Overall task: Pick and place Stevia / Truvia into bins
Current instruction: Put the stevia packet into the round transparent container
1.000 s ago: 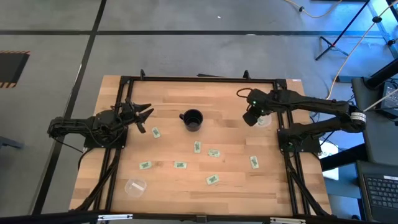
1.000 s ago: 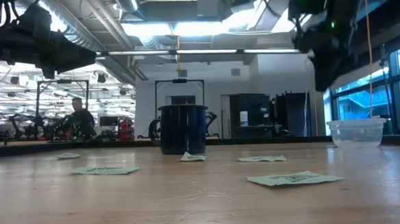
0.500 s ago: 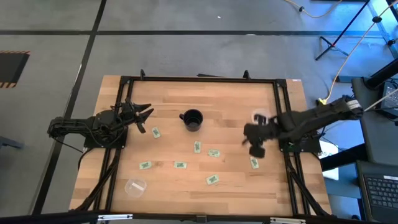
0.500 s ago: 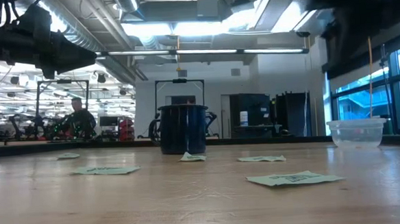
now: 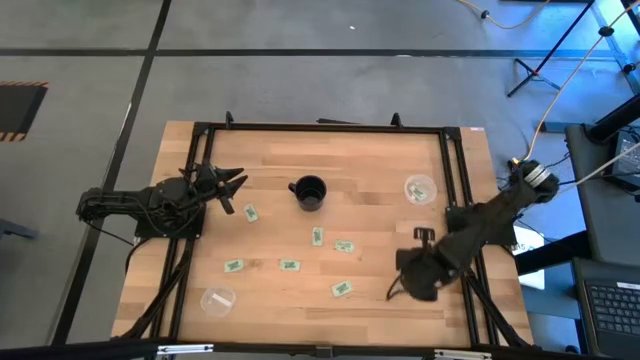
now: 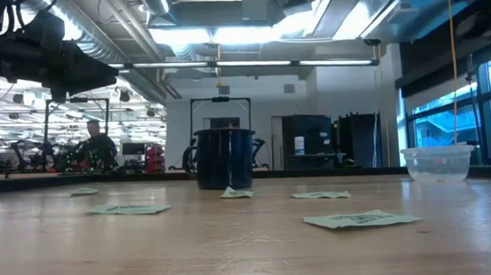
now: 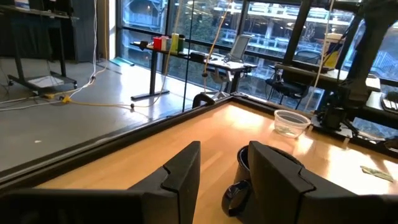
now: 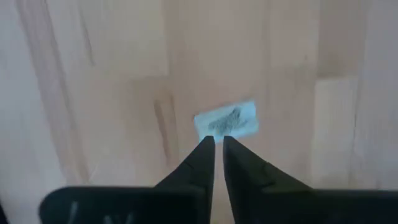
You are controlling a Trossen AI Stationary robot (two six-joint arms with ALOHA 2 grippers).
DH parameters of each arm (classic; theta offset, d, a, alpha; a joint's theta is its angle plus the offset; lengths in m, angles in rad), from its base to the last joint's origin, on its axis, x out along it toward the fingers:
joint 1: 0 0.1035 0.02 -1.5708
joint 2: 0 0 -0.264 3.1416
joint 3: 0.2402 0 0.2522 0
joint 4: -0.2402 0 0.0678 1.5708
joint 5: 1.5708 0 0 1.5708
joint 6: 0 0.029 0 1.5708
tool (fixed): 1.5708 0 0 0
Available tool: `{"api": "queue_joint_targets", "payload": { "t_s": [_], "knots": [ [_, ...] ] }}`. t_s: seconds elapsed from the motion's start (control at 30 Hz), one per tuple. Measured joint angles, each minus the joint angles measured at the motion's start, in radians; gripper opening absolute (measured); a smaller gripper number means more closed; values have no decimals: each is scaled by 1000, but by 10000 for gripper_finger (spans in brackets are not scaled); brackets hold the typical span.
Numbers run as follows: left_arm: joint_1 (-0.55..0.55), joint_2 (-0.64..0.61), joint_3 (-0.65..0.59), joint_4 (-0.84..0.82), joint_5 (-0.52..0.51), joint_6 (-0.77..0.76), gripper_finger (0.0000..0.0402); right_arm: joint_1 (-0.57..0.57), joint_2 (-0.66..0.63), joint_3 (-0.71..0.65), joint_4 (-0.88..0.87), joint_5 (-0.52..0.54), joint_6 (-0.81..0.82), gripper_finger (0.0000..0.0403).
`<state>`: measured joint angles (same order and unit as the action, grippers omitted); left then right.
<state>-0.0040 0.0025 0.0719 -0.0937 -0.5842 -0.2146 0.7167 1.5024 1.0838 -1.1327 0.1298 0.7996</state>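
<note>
On the wooden table (image 5: pixel 380 160) Stevia packets lie scattered flat across the middle: one (image 5: pixel 250 213) near the left arm, one (image 5: pixel 317 237) below the black cup (image 5: pixel 309 192), one (image 5: pixel 344 246) just beside it, two (image 5: pixel 233 266) (image 5: pixel 289 266) toward the front, and one (image 5: pixel 342 289) nearer the right side. The right wrist view shows one more packet (image 8: pixel 226 119) lying on the wood just beyond the tips of the right gripper (image 8: pixel 218 141); its fingers stand nearly together with only a thin gap, above the packet, holding nothing. From above, that gripper (image 5: pixel 413 276) hovers over the table's front right part. One clear bin (image 5: pixel 420 189) sits at the right edge, level with the cup; the other (image 5: pixel 217 299) sits front left. The left gripper (image 5: pixel 228 183) waits at the left edge, fingers spread, empty.
</note>
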Motion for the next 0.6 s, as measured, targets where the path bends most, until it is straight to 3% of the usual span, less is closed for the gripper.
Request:
{"api": "queue_joint_targets", "payload": {
  "t_s": [0.13,0.2,0.37,0.47,0.6],
  "knots": [
    [0,0,0,9,-1,0,130,101,80,94,-123,35,155,16],
    [0,0,0,9,-2,0,130,146,97,106,-124,67,247,9],
    [0,0,0,11,-2,0,130,222,116,106,-67,75,288,6],
    [0,0,0,11,-2,0,130,226,114,106,-66,76,355,27],
    [0,0,0,11,-2,0,130,225,115,106,-61,82,376,84]
  ]
}}
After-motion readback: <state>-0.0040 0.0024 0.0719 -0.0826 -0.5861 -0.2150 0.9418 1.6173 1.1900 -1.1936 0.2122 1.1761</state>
